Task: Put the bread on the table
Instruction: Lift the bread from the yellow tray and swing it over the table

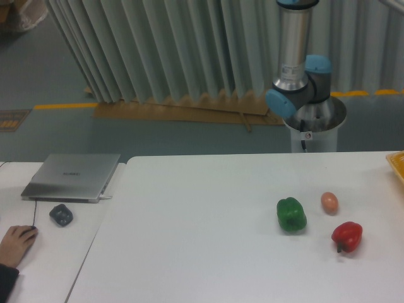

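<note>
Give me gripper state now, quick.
Gripper: out of frame; only the grey-and-blue arm base shows behind the large white table. Jaws and any load cannot be told.
</note>
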You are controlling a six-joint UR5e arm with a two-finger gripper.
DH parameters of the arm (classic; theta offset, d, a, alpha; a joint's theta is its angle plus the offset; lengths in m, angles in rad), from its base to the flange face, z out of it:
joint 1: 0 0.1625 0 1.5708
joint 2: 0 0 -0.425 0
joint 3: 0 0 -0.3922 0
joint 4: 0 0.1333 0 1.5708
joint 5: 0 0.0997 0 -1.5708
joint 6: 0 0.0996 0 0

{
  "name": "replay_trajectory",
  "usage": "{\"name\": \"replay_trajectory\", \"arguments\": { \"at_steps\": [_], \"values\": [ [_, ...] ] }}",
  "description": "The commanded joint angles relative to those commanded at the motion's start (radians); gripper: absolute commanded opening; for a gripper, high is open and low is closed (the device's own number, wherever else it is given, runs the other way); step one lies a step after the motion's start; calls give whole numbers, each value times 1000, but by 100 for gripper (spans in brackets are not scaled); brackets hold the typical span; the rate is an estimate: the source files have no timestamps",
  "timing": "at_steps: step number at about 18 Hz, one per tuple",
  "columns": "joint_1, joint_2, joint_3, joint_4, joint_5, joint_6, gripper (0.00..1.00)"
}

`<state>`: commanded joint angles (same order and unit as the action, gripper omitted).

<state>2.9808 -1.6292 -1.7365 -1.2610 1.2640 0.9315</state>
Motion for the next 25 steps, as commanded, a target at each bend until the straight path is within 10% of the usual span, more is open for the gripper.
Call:
{"name": "replay_trajectory", "arguments": {
  "at_steps": [3,9,18,24,25],
  "values": [
    [-139,0,14,11,44,-106,21],
    [-449,-78,-3,65,486,-120,21],
    [-500,-100,-54,72,650,43,22],
    [-503,-133,-55,100,649,41,100],
    [-514,-133,-54,104,649,40,100]
  ]
}}
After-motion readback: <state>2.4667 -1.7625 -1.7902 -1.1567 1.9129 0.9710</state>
